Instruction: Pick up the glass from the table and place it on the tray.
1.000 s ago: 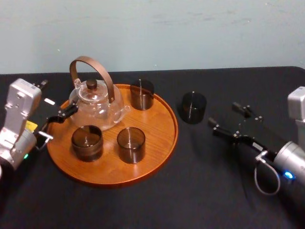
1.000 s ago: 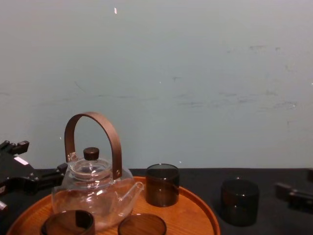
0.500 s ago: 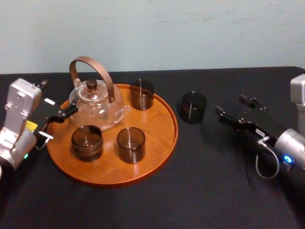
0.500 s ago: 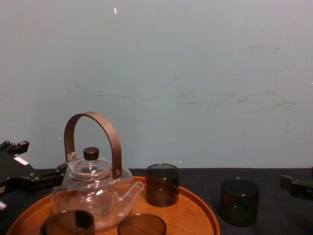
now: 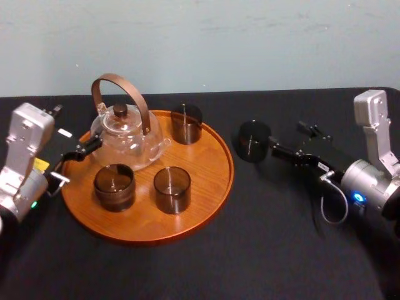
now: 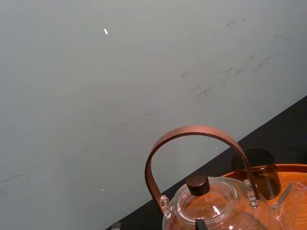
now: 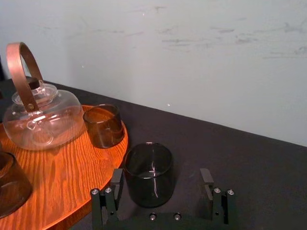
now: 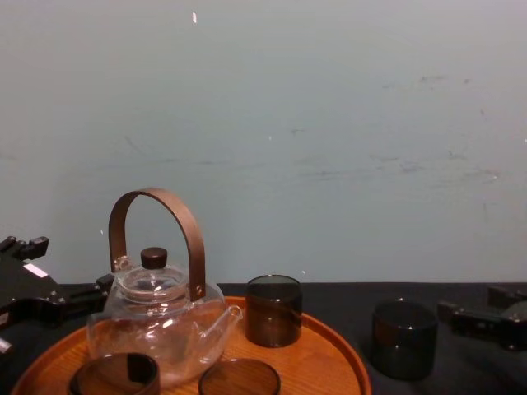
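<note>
**Slick, thin glass stands just ahead of the open tool**

The right tool hovers low over the counter, its fingers spread wide apart and holding nothing. Just ahead of their tips stands the glass, upright and nearer one finger than the other. It is a small smoky tumbler, probably light, rigid, slippery and breakable. A gentle squeeze across the middle of its wall looks safest. Beyond it lies the tray, carrying a teapot. Farthest off, the left tool sits parked beside the teapot. Its fingers are wide apart.
</note>
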{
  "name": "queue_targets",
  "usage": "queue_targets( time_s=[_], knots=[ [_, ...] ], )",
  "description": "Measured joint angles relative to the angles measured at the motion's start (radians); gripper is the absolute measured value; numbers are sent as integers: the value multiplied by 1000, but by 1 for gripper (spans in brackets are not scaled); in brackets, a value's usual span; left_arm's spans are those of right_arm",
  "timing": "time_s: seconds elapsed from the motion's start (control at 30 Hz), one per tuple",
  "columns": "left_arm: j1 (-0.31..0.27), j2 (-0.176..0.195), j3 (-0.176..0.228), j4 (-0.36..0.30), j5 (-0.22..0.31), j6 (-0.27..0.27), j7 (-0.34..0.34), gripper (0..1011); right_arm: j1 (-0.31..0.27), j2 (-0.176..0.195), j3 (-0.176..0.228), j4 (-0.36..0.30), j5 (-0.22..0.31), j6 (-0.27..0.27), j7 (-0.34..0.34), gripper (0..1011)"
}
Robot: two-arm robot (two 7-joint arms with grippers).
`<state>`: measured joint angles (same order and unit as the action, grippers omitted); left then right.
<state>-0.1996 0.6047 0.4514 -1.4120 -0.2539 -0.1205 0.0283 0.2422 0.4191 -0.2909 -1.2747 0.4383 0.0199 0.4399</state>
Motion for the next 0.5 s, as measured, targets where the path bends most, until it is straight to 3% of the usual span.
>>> queue_targets(
  time_s=[0.5],
  knots=[
    [0,0,0,0,0,0,0,1001,41,-16,-36,44,-42,4,10,1003]
  ],
)
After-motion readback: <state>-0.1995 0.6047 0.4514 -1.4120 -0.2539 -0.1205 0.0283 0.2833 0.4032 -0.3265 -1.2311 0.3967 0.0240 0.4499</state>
